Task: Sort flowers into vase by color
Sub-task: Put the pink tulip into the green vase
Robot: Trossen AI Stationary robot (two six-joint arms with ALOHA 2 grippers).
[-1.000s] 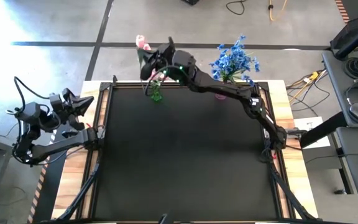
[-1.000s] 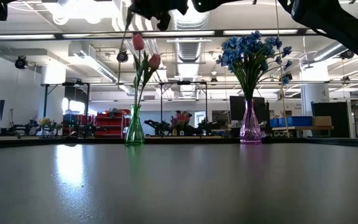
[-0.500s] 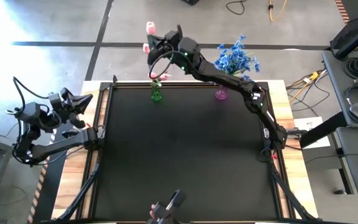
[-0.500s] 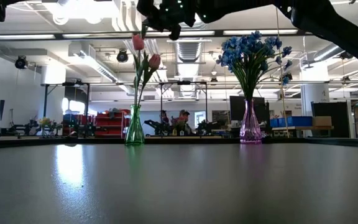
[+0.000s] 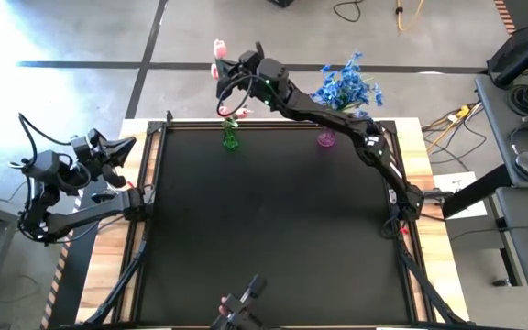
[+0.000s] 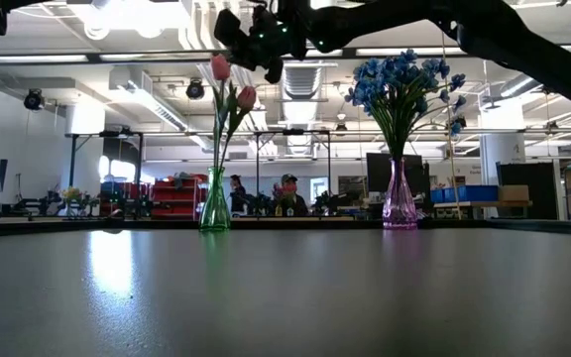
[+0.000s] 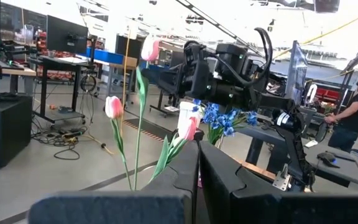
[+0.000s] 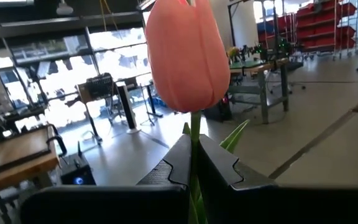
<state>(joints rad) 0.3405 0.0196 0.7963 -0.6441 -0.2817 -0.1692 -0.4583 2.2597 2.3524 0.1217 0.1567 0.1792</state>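
Note:
My right gripper point(image 5: 225, 66) is high above the table's far edge, shut on a pink tulip point(image 8: 186, 56). The blossom stands just beyond the fingertips. It also shows in the left wrist view point(image 7: 151, 46). A green vase point(image 6: 214, 203) at the far edge holds two more pink tulips point(image 6: 220, 67) by their stems. A pink vase point(image 6: 399, 198) to its right holds bright blue flowers point(image 6: 399, 84). My left gripper point(image 5: 117, 156) waits shut and empty beyond the table's left edge. My right gripper pinches the tulip's green stem point(image 8: 194, 127) just under the blossom, between its two fingers. The fingers come about level from the table's right and lie across the stem. The blossom is upright. The stem hangs down toward the green vase point(image 5: 231, 139); its lower end is hidden.
The black table top point(image 5: 273, 220) between the vases and the near edge is bare. A dark object point(image 5: 244, 307) shows at the near edge. People stand in the room beyond the table point(image 6: 285, 188), and one shows in the left wrist view point(image 7: 353, 112).
My right gripper has carried the held tulip toward the far edge and a little right, ending above and behind the green vase, still shut on the stem. The two tulips in the vase have stayed put. A dark object has come into view at the near edge.

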